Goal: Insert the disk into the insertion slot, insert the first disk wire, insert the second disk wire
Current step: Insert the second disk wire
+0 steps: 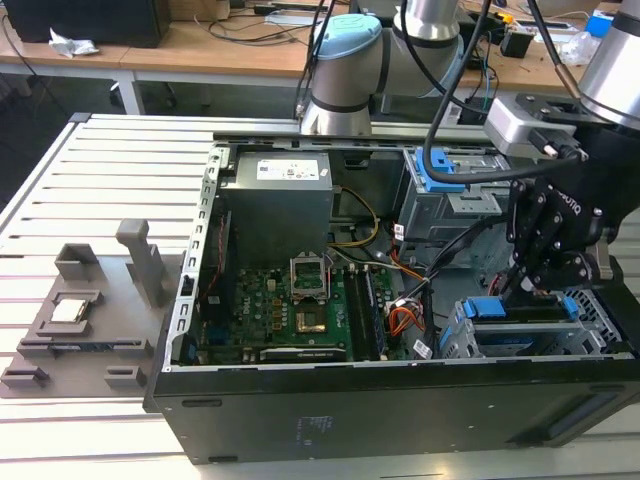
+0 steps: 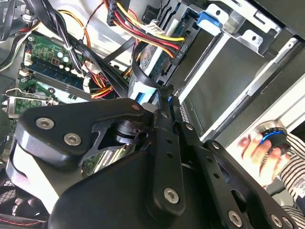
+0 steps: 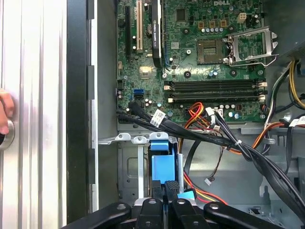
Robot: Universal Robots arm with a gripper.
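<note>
Currently, the gripper (image 1: 548, 285) is positioned inside the open computer case (image 1: 300, 420), at the corner nearest the exterior view's right, directly above the insertion slot (image 1: 590, 335). The disk (image 1: 520, 310) is seen seated in that low perforated cage, with its blue carrier edge facing upward toward the jaws. In the first wrist view the blue carrier of the disk (image 3: 162, 164) lies straight ahead of the gripper (image 3: 171, 188), and its long axis runs away from the jaws toward the motherboard (image 3: 200, 57).

The jaws are drawn close together, and nothing appears to be pinched between them, just at the near end of the disk. This is judged rather than plainly seen, since the fingertips overlap the carrier.

A bundle of black cables (image 3: 200, 133) crosses over the far end of the disk, between the carrier and the motherboard. Red, yellow and orange power wires (image 3: 205, 193) lie just beside the jaws. In the second wrist view the gripper (image 2: 164, 98) is pointed into the gap below a multicoloured power plug (image 2: 143, 24).

A person's hand (image 2: 259, 148) rests on a round control outside the case, well apart from the disk.
</note>
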